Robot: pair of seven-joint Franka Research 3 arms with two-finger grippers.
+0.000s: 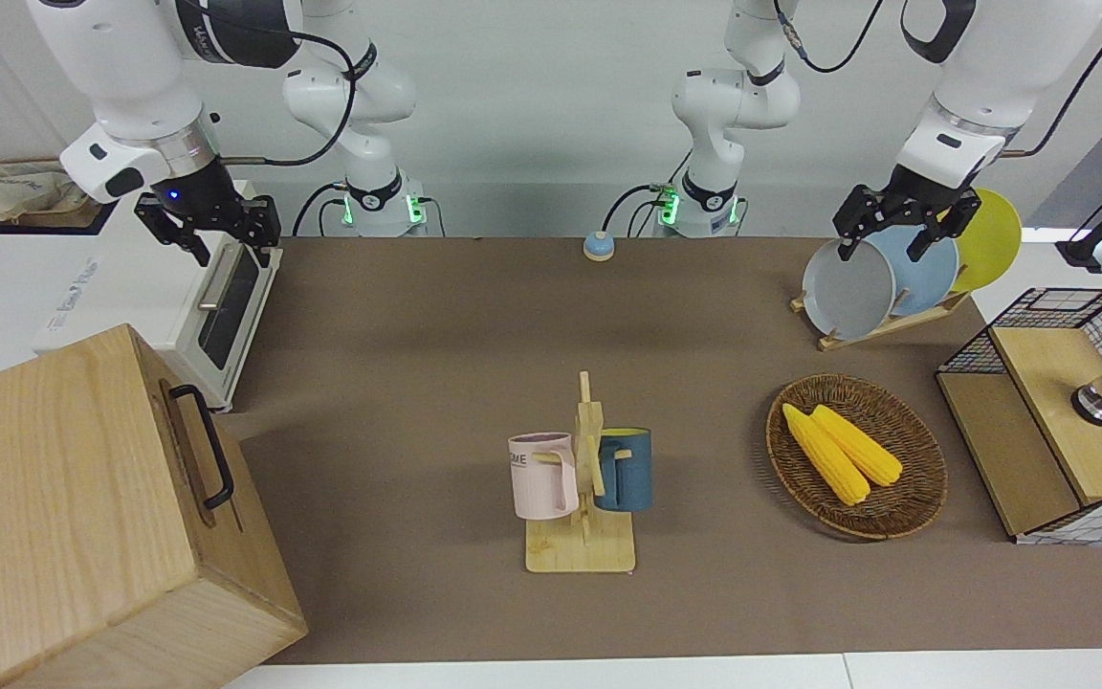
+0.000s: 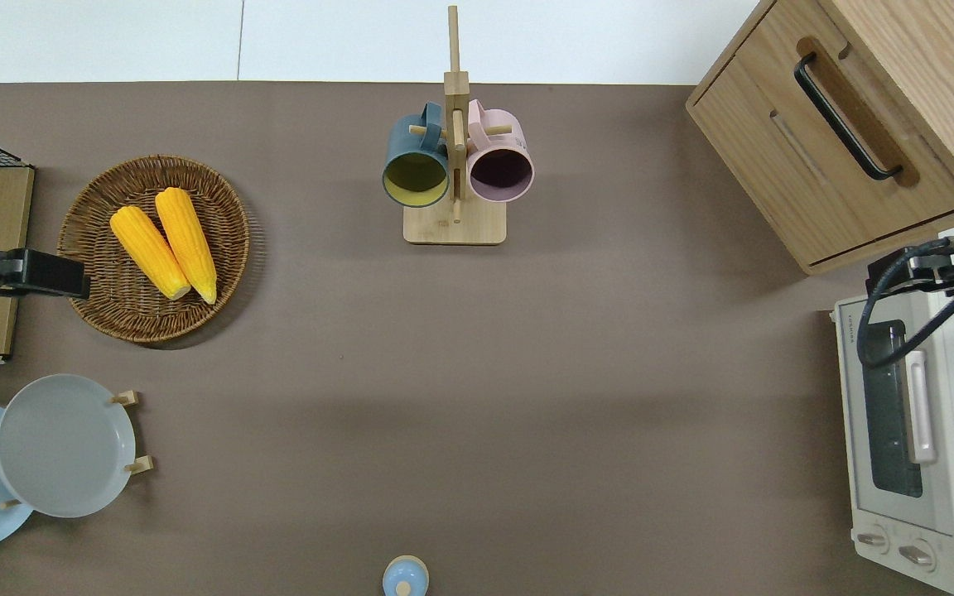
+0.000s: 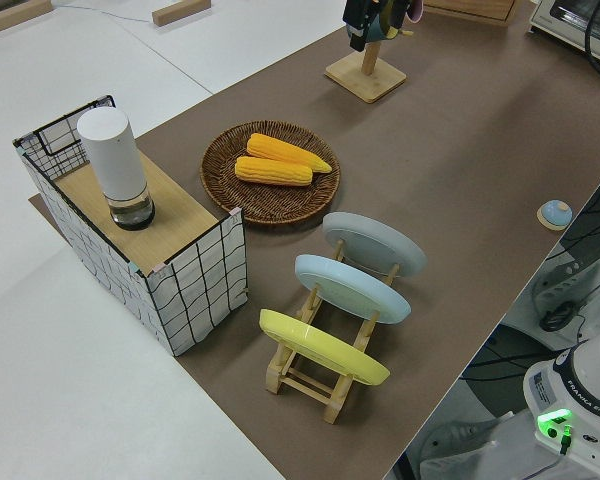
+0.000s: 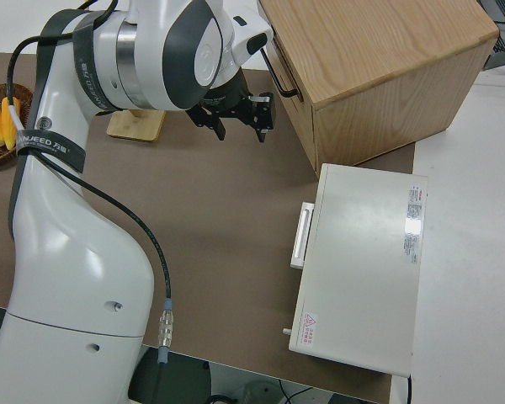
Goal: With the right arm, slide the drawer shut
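The pale-wood cabinet (image 1: 63, 498) stands at the right arm's end of the table. Its drawer (image 2: 874, 199) sits pushed in, front flush with the cabinet, black bar handle (image 1: 204, 445) free; the handle also shows in the overhead view (image 2: 845, 116). My right gripper (image 1: 216, 234) is open and empty, up in the air over the toaster oven's end nearest the cabinet (image 2: 932, 269). The right side view shows its two fingers apart (image 4: 240, 126), clear of the cabinet (image 4: 379, 67). My left arm is parked, its gripper (image 1: 905, 230) open.
A white toaster oven (image 2: 916, 422) stands beside the cabinet, nearer to the robots. A wooden mug stand (image 1: 582, 498) with a pink and a blue mug is mid-table. A corn basket (image 1: 857, 459), a plate rack (image 1: 881, 277) and a wire-mesh box (image 1: 1058, 411) are at the left arm's end.
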